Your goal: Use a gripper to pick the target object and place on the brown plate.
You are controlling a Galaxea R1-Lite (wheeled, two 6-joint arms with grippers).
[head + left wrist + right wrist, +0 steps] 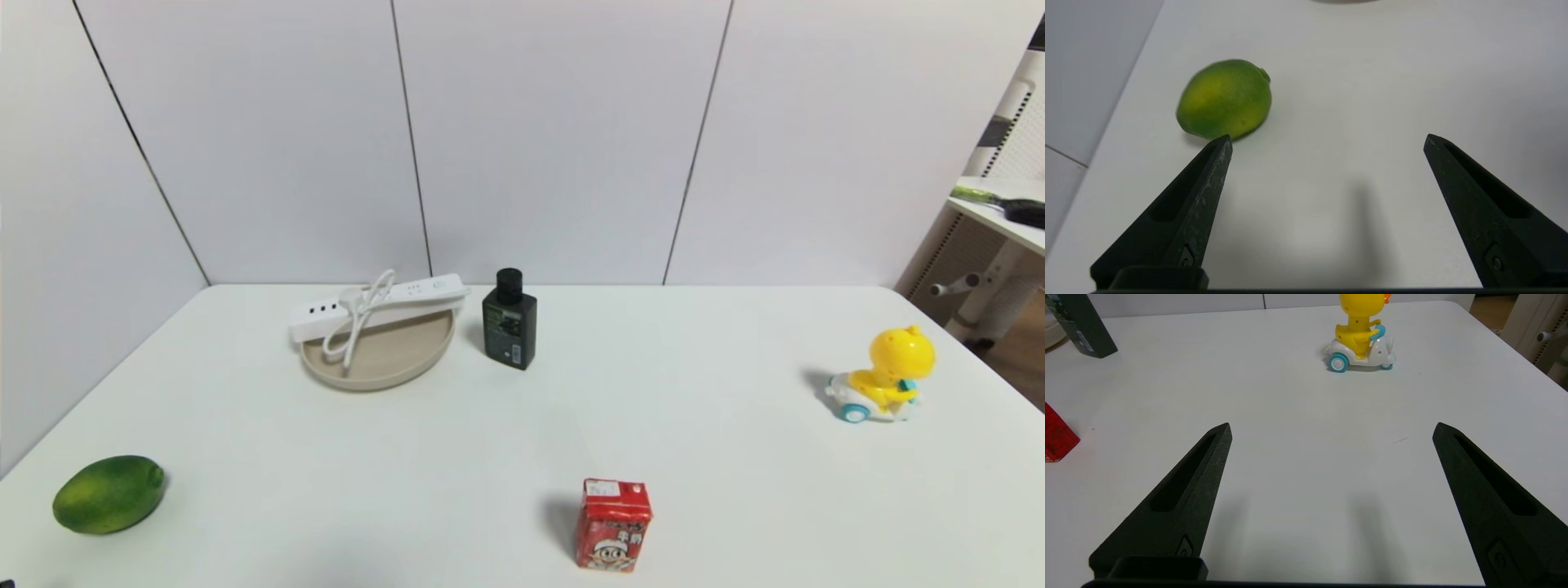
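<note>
The long white power strip (384,305) lies across the far rim of the beige-tan plate (392,359) at the table's far left, both ends overhanging, its looped white cord (353,327) draped into the plate. Neither gripper shows in the head view. My left gripper (1327,141) is open and empty above bare table at the near left, close to a green lime (1224,99). My right gripper (1331,430) is open and empty above bare table at the near right. The plate and strip are far from both.
A dark bottle (509,320) stands just right of the plate. A red juice carton (612,523) stands near the front centre. A yellow toy on a scooter (883,376) is at the right. The lime (108,493) lies at the front left edge.
</note>
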